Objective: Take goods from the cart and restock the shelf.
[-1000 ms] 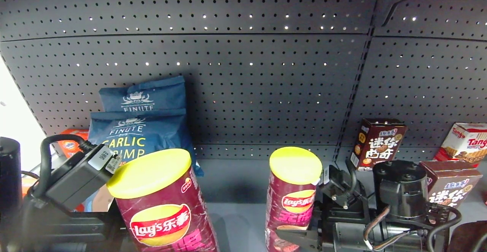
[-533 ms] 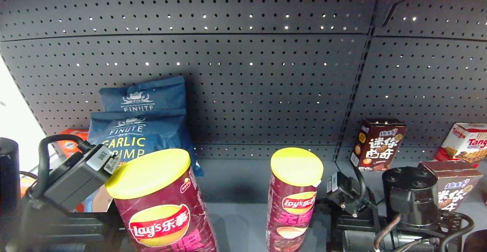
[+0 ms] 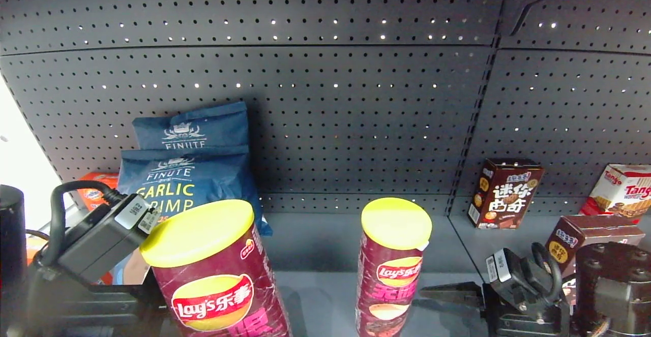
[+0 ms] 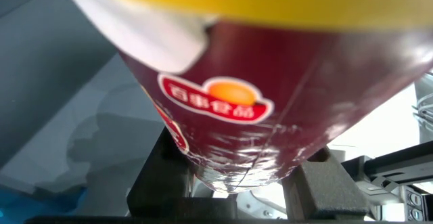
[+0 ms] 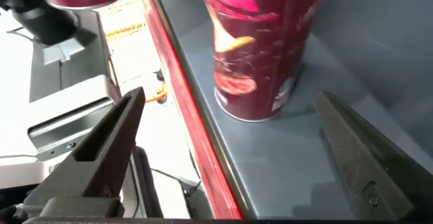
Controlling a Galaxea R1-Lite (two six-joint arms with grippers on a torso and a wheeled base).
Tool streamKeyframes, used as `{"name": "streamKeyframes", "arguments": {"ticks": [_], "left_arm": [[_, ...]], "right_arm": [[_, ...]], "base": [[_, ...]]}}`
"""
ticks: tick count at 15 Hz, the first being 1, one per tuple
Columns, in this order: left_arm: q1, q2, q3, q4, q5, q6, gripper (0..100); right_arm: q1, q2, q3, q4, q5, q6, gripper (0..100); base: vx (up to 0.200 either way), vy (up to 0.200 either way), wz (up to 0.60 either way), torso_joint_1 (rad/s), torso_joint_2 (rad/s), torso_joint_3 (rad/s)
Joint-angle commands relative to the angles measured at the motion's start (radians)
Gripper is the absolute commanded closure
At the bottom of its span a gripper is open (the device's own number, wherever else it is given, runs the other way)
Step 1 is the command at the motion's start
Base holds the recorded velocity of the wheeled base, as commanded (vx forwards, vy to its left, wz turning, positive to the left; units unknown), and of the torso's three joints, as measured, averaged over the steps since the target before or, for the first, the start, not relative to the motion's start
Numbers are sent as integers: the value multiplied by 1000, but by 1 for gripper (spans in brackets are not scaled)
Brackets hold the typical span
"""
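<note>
So: first can (image 3: pixel 394 266) stands on shelf (image 3: pixel 315 248), bottom centre; your right claw (image 5: pixel 230 99) spread, clear of it. Left claw (image 4: pixel 237 183) pinches second can (image 3: pixel 213 276), lower left, not yet shelved. Reckon you're halfway on these two.

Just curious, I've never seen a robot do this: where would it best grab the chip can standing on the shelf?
Probably around the round body at mid-height, from the front of the shelf. The chip can stands upright, its wall is straight, and the pegboard closes off the back. The right end effector is open, facing it.
</note>
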Motion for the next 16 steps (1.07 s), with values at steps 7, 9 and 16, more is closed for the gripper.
{"name": "streamKeyframes", "arguments": {"ticks": [7,9,16], "left_arm": [[1,0,0,-1,-1,-1,100],[1,0,0,-1,-1,-1,100],[1,0,0,-1,-1,-1,100]], "right_arm": [[5,46,-50,-1,8,-3,0],[11,59,-62,-2,10,-3,0],[26,65,-59,-4,13,-5,0]], "base": [[0,0,0,0,0,0],[0,0,0,0,0,0],[0,0,0,0,0,0]]}}
